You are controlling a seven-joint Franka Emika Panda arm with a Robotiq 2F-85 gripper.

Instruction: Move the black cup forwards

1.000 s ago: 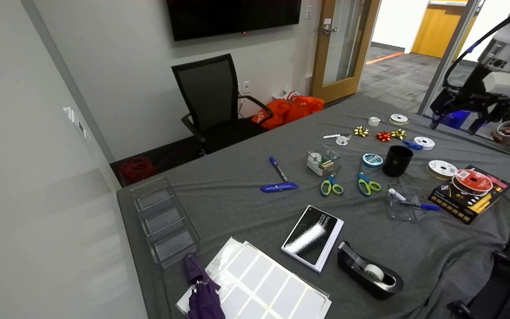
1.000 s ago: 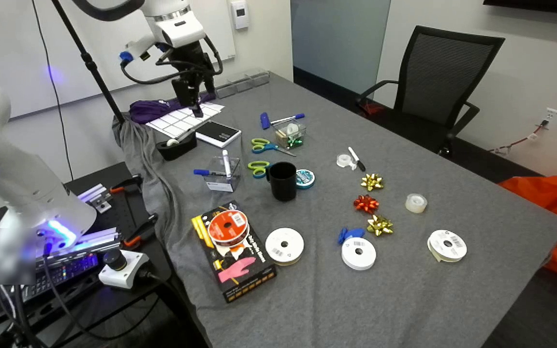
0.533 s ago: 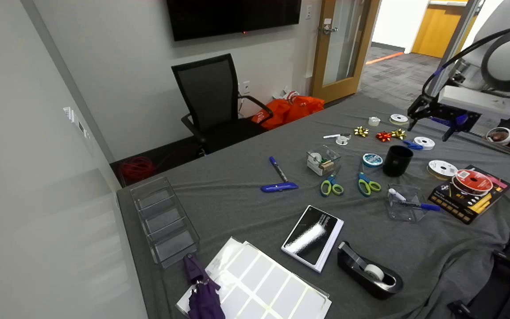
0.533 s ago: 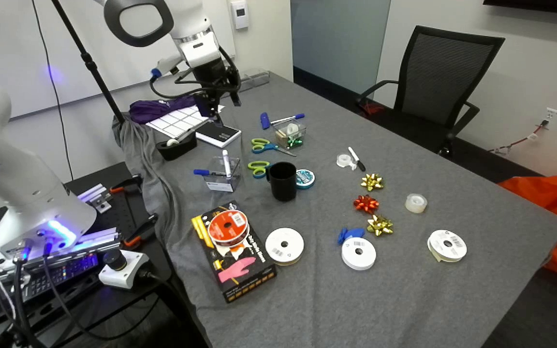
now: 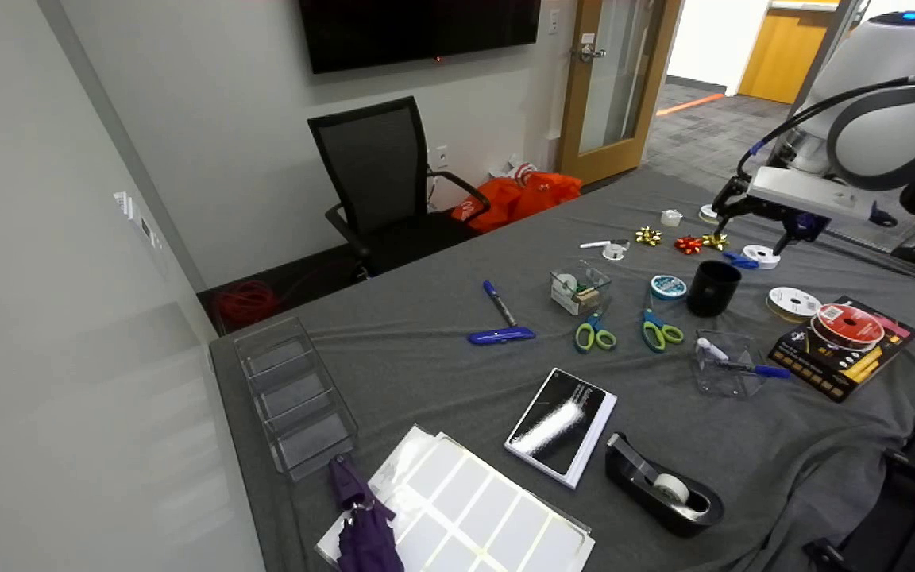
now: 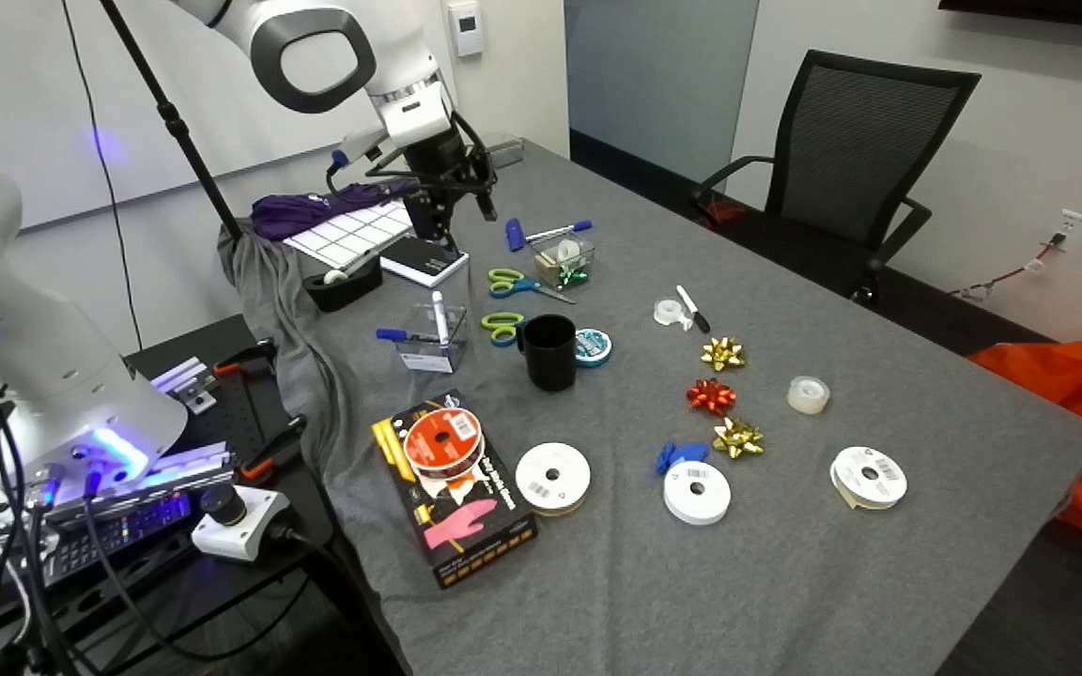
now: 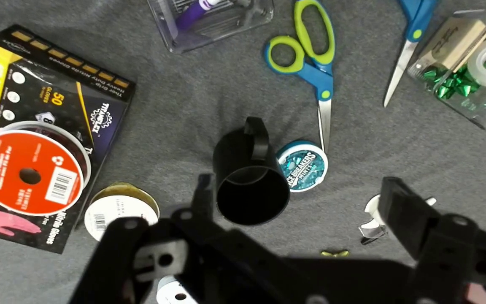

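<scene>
"How far along are you with the black cup (image 6: 551, 361)?"

"Not far, I'd judge. My claw (image 7: 298, 188) hangs above the worktop (image 6: 785, 582), spread wide, with nothing in it. I don't have hold of the cup."

"Where does it stand?"

"Upright on the worktop, just beside the tin of mints (image 7: 304, 166), with the nearer scissors (image 7: 321, 82) close by. I can't tell whether cup and tin touch. In the wrist view the cup sits to one side of my gap, not centred in it."

"So what's done, and what's left?"

"I take this for the reach, and nothing beyond it looks done. Left, as I see it: line up over the cup, come down, close on it, take it forwards, let go and lift clear. Nothing I see marks a finishing spot, so how far forwards is enough I can't say."
</scene>
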